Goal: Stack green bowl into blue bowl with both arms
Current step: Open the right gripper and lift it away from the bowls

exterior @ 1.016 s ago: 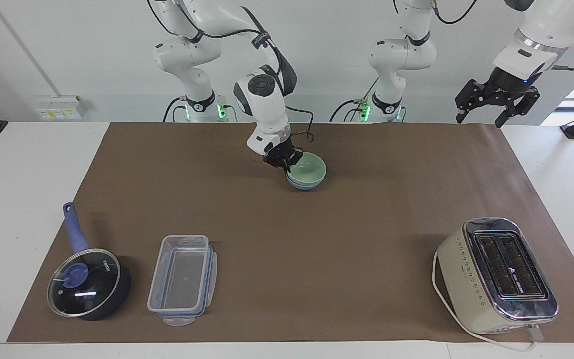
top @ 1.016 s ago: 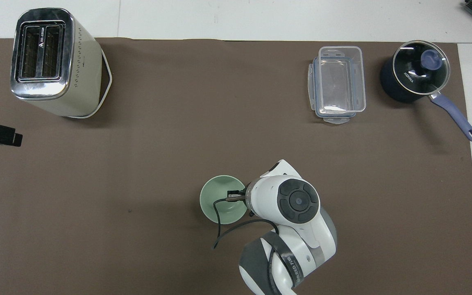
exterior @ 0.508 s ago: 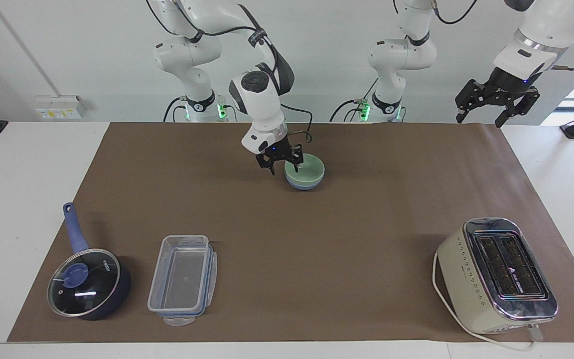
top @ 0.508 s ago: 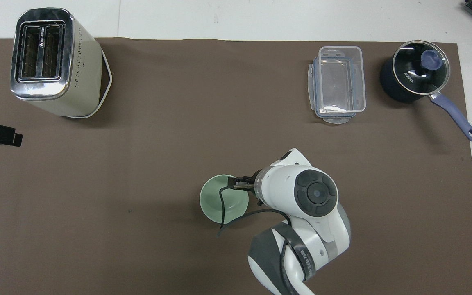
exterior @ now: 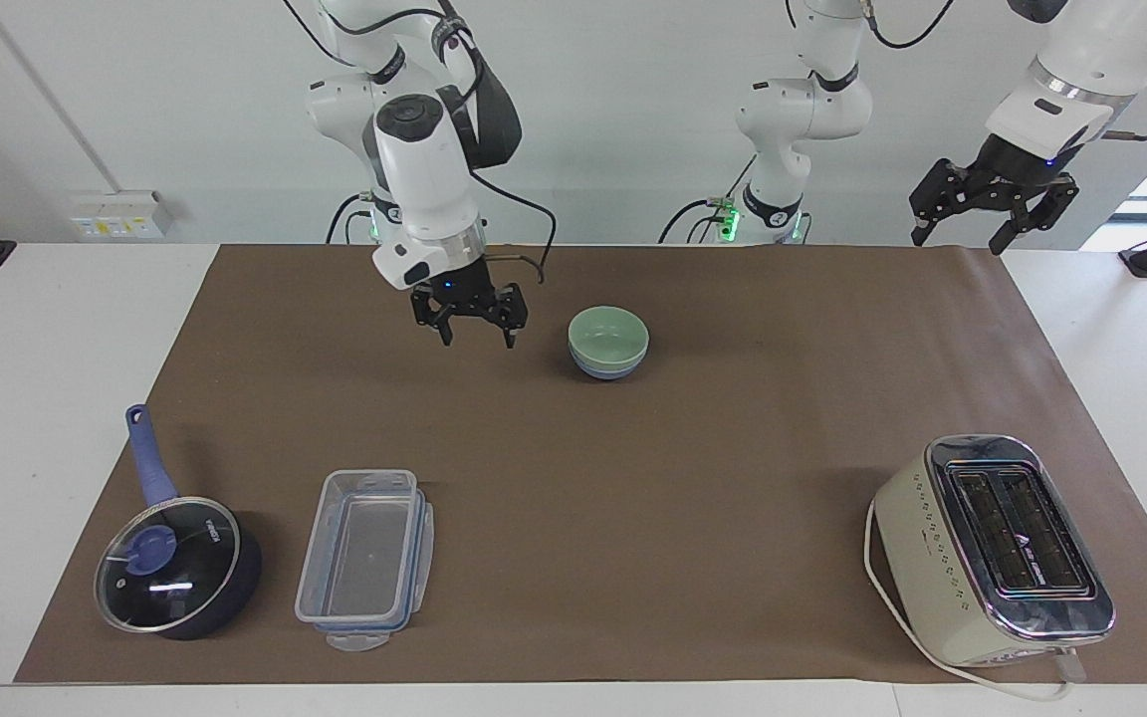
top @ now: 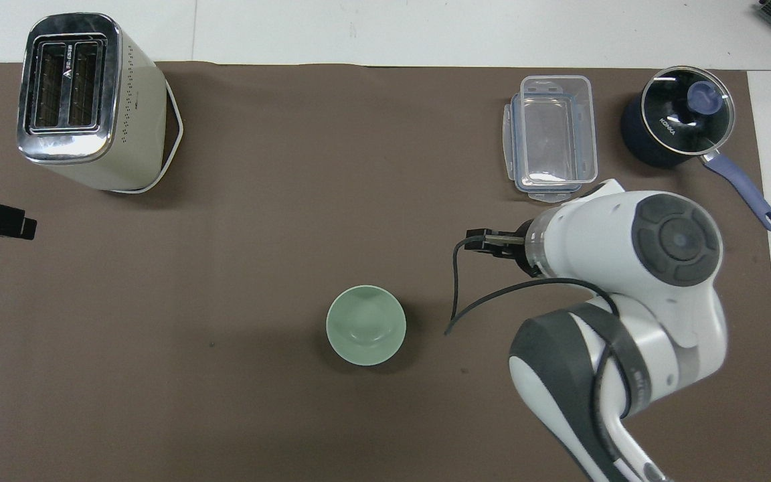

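Note:
The pale green bowl [exterior: 609, 334] sits nested inside the periwinkle-blue bowl [exterior: 604, 370] on the brown mat, near the robots' edge at mid-table. In the overhead view only the green bowl [top: 365, 325] shows; the blue bowl is hidden under it. My right gripper [exterior: 479, 337] is open and empty, raised above the mat beside the bowls toward the right arm's end, clear of them. In the overhead view the right arm's wrist covers part of it. My left gripper [exterior: 960, 234] is open and empty, held high over the mat's corner at the left arm's end, where that arm waits.
A cream toaster [exterior: 997, 548] with its cord stands far from the robots at the left arm's end. A clear plastic container [exterior: 364, 558] and a dark blue lidded saucepan [exterior: 175, 568] stand far from the robots at the right arm's end.
My right gripper let go of the green bowl's rim, opened, rose and drew away toward the right arm's end. The stacked bowls stay put. The left arm has not moved.

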